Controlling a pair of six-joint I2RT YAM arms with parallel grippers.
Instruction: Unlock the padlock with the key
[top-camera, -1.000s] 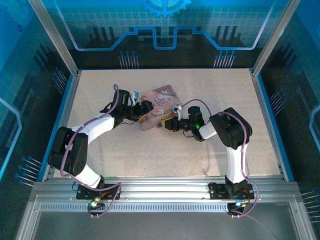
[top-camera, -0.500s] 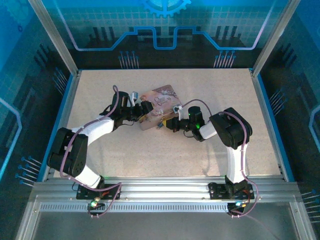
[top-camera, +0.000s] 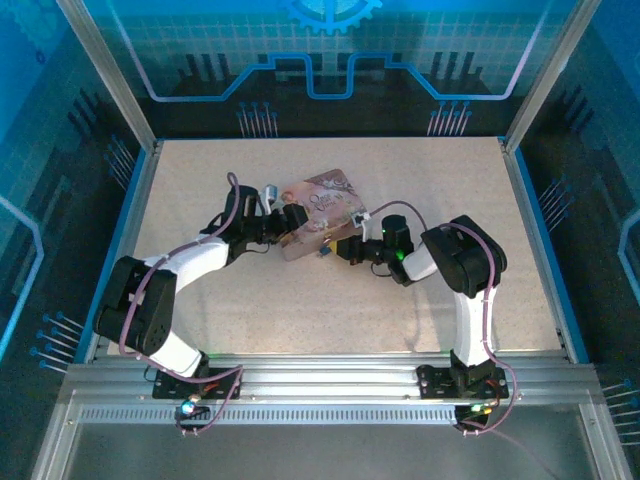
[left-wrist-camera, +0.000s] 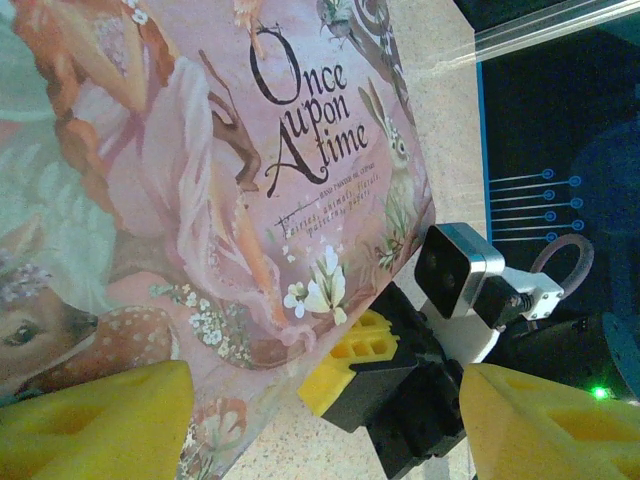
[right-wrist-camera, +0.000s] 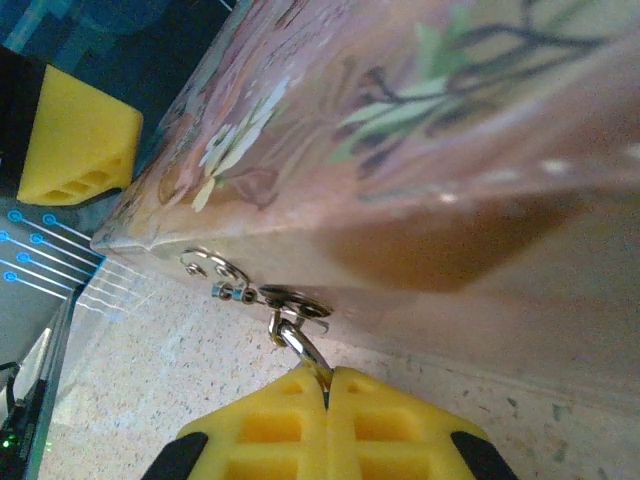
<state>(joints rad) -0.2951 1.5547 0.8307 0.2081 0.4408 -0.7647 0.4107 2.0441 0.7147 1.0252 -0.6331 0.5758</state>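
Speckled beige tabletop (top-camera: 250, 300) is lying under both arms, and blue-lit panels (top-camera: 330, 70) with circuit-line patterns are closing in the cell on three sides. The right gripper (right-wrist-camera: 325, 385) is pressing its yellow fingertips tight together on the key (right-wrist-camera: 300, 348), a thin silvery sliver sticking out of the tips. Its long axis is running forward from the claw and leaning a little toward the left of the wrist view. Its far end is pointing at a small ring (right-wrist-camera: 292, 300) on the side wall of the pink storybook tin (right-wrist-camera: 420, 130), just ahead of the fingertips. A silvery hook-shaped loop (right-wrist-camera: 207, 266) is sitting just beyond and left of that ring; whether it is the shackle is unclear. From above, the padlock (top-camera: 322, 252) is showing as a bluish speck right at the claw's tip, against the tin's near edge. The left gripper (top-camera: 287, 222) is holding its fingers (left-wrist-camera: 100, 420) spread wide. The tin's lid, lettered "Once upon A time", is lying ahead of it, one corner reaching in between the fingers, and the finger on the far side of that corner is standing clear of the tin.
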